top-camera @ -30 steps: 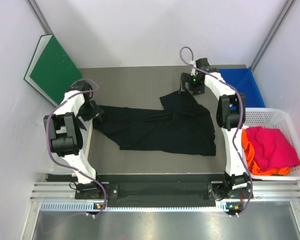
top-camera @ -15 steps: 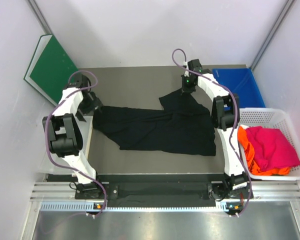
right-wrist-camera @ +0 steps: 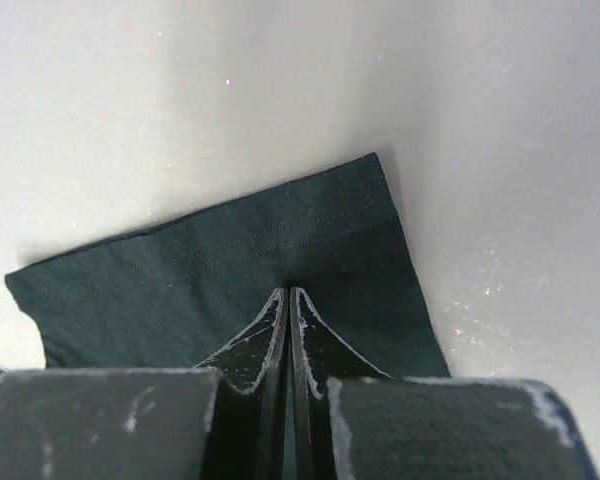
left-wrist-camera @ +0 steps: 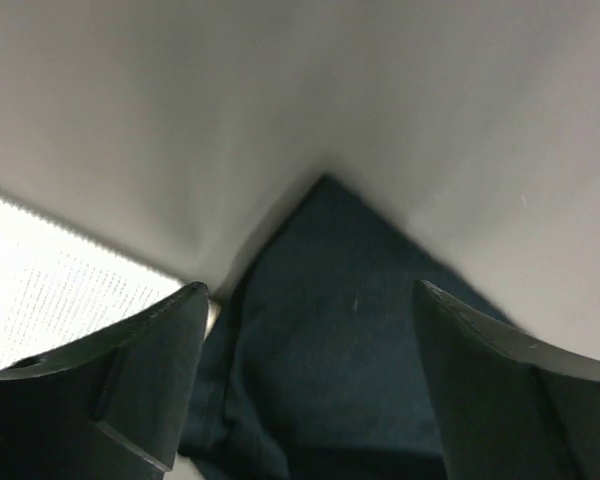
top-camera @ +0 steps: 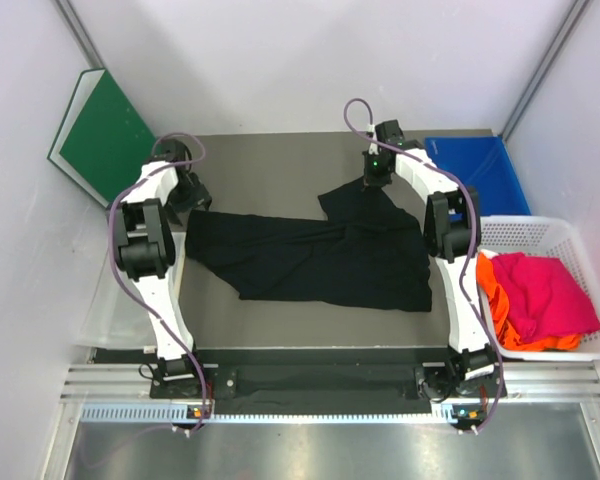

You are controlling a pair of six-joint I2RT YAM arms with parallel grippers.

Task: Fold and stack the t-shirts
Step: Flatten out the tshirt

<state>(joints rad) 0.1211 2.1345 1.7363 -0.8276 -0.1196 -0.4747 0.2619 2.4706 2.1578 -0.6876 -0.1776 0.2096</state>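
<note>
Right gripper [right-wrist-camera: 288, 292]: closed tight, fingers flat against each other. Tips are down on the black t-shirt [top-camera: 320, 260] just below a stitched hem, seemingly nipping a little cloth, though the pinch itself is hidden.
Left gripper [left-wrist-camera: 310, 372]: jaws wide apart, holding nothing. A pointed corner of the black cloth lies below, between the two fingers.
Shirt on table: black t-shirt spread and rumpled across the middle of the grey table [top-camera: 270, 160]. The right gripper is at its upper-right flap and the left gripper at its left end.
Pink t-shirt [top-camera: 545, 295]: heaped in the white basket [top-camera: 570, 230] at the right edge of the top view.
Orange t-shirt [top-camera: 492, 300]: under the pink one, showing along its left and lower sides.
</note>
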